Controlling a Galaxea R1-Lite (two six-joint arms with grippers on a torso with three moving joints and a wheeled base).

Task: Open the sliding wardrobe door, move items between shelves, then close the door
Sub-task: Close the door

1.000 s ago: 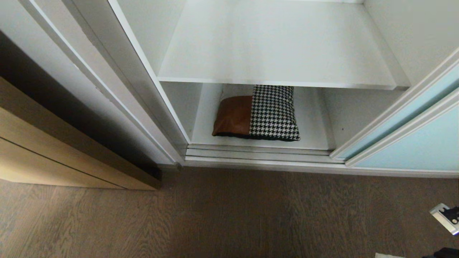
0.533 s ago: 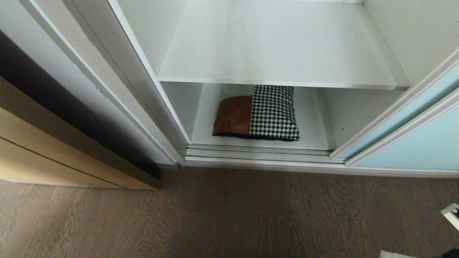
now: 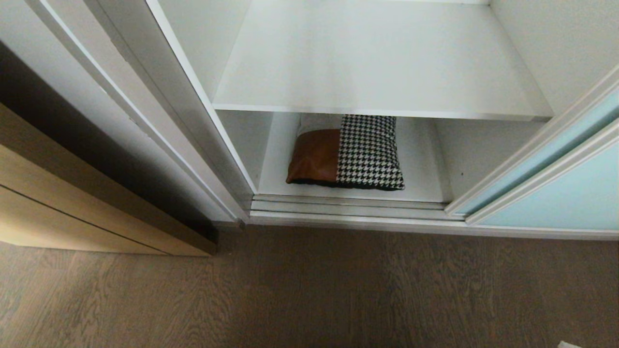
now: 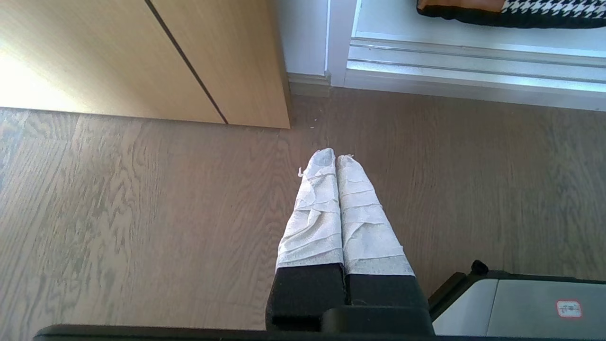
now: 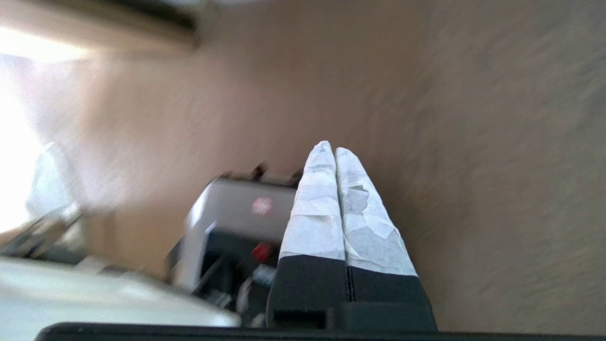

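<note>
Cushion (image 3: 346, 152) on lower shelf (image 3: 420, 159), well apart from both pincers. Left gripper (image 4: 335, 158): taped fingers pressed together, empty, over wood floor (image 4: 142, 213) short of door track (image 4: 473, 71). Right gripper (image 5: 329, 148): pressed together, empty, above floor. Head view shows neither gripper; aqua sliding door (image 3: 570, 193) stands right of cushion. No legible writing

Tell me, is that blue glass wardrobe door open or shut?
Open. The sliding wardrobe door sits off to the right, leaving the white shelves and the houndstooth-and-brown cushion on the lower one exposed.
</note>
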